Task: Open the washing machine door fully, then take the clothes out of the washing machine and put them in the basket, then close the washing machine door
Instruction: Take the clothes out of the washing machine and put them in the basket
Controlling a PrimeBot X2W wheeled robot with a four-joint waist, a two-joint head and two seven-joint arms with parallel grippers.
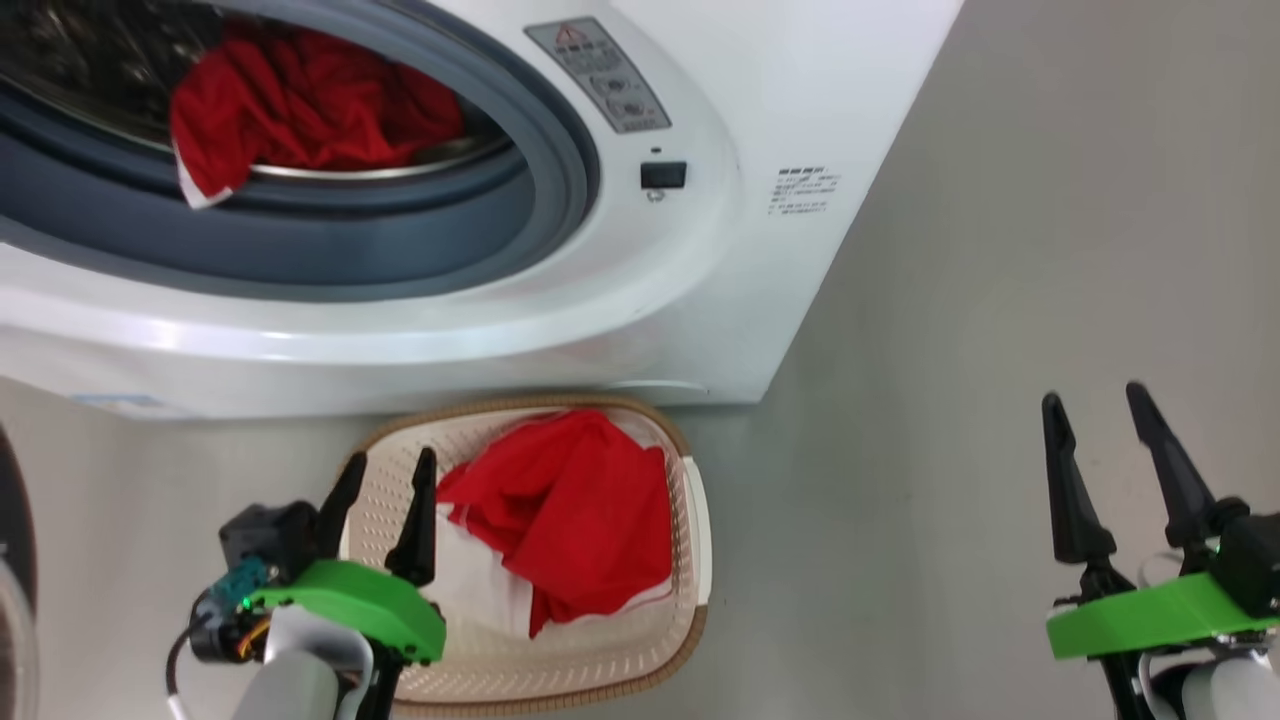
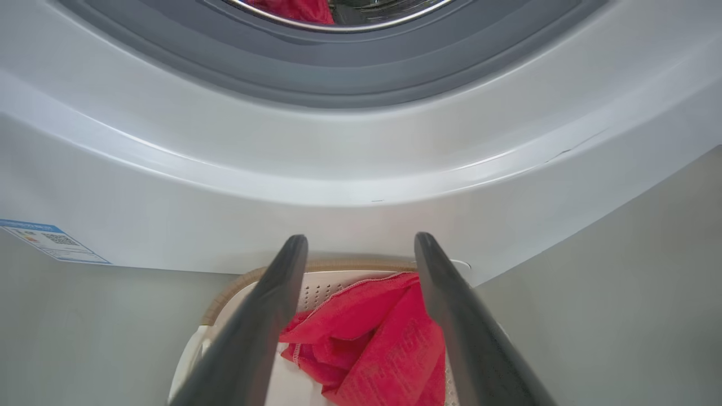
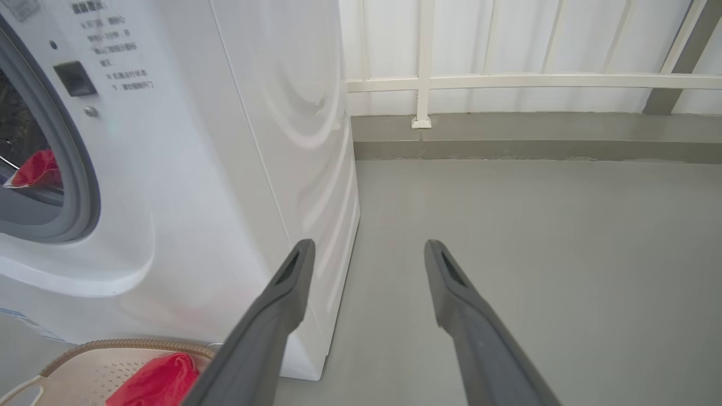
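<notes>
Half unloaded

One red garment [image 1: 565, 510] lies in the basket [image 1: 697, 520] below the washing machine [image 1: 700, 300]; another garment [image 1: 300, 100] drapes the drum lip [image 1: 400, 172]; left gripper [image 1: 390, 465] gapes empty above the basket; right gripper [image 1: 1092, 400] gapes over floor [image 1: 950, 450]; door [image 1: 12, 540] apparently far left.

The boxy white washing machine [image 1: 720, 300] shows a glossy, smooth shell, a matt grey rubber ring [image 1: 420, 235] and a shiny metal drum lip [image 1: 400, 172]. The red clothes [image 1: 580, 510] are soft cloth; the cream perforated basket [image 1: 580, 665] is matt plastic.
</notes>
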